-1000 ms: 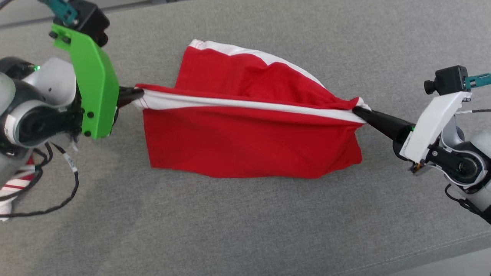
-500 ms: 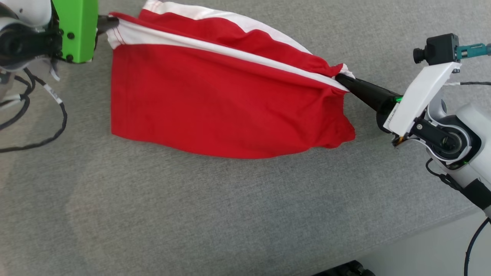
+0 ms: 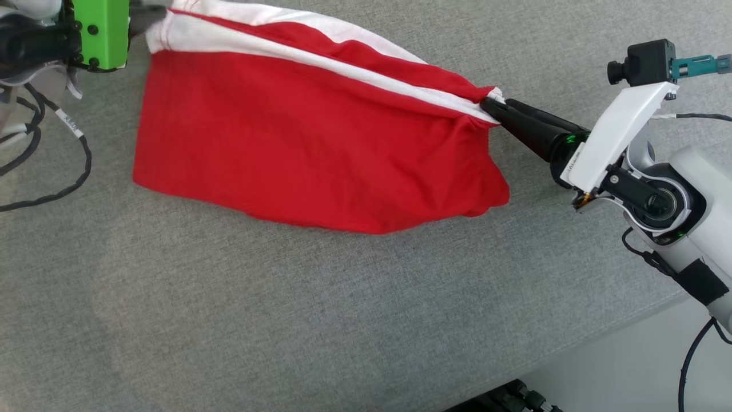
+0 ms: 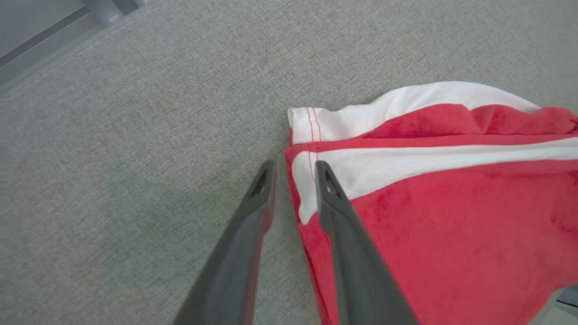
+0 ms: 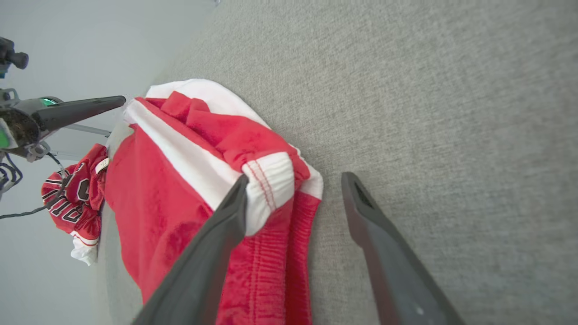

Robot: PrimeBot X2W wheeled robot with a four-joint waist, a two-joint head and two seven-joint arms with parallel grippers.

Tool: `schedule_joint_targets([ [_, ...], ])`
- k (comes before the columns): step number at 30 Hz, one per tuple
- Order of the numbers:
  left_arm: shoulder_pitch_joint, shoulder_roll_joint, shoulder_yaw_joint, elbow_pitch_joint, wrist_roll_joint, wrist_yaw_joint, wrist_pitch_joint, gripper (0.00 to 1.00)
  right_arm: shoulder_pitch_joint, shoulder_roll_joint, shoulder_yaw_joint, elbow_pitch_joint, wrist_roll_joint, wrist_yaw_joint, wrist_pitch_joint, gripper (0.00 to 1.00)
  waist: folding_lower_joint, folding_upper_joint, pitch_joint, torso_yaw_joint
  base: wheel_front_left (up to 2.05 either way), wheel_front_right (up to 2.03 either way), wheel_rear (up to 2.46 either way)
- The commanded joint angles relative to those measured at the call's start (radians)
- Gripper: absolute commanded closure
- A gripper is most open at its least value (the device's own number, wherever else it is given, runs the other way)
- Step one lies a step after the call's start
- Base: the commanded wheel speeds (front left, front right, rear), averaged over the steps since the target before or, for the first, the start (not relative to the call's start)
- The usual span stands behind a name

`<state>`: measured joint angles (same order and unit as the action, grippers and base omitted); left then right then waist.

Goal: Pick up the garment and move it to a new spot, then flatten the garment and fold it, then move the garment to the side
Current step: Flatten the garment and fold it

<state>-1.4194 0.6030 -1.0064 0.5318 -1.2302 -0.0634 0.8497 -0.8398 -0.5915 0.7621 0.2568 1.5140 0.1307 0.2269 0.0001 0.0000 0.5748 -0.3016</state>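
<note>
One crumpled red jersey (image 5: 74, 198) at far left bears black-and-white lettering, too folded to read. Left gripper (image 4: 294, 165): fingers slightly parted, hem corner seen between them. One red garment (image 3: 309, 143) with two white stripes lies on the grey cushion (image 3: 286, 320), long axis running left to right between two grippers. Right gripper (image 5: 295, 177): fingers spread wide, hem touching one finger.

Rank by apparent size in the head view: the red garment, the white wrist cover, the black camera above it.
Largest to smallest:
red garment
white wrist cover
black camera
Nearness may inflate the last two.
</note>
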Motion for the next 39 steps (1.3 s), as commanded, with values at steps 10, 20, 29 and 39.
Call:
schedule_joint_targets([
  [10,0.064,-0.009,-0.018,0.035,-0.019,-0.043,-0.013,0.0,0.03,0.01,-0.041,0.027,-0.025,0.0,-0.06,0.0,-0.0001,0.0,-0.094,0.008,0.0,0.0,0.0],
  [20,0.167,0.036,-0.038,0.009,-0.051,-0.051,-0.007,0.0,0.115,0.006,-0.149,-0.021,-0.036,0.0,-0.249,0.0,-0.0001,0.0,-0.146,-0.007,0.0,0.0,0.0],
  [29,0.233,0.07,-0.045,0.035,-0.063,-0.024,-0.008,0.0,0.226,-0.004,-0.212,-0.099,-0.062,0.0,-0.383,0.0,-0.0001,0.0,-0.111,-0.062,0.0,0.0,0.0],
  [39,0.266,0.043,-0.013,0.015,-0.159,-0.028,0.04,0.85,0.31,-0.008,-0.258,-0.114,-0.032,0.0,-0.419,0.0,-0.0001,0.0,-0.116,-0.088,0.0,0.0,0.0],
])
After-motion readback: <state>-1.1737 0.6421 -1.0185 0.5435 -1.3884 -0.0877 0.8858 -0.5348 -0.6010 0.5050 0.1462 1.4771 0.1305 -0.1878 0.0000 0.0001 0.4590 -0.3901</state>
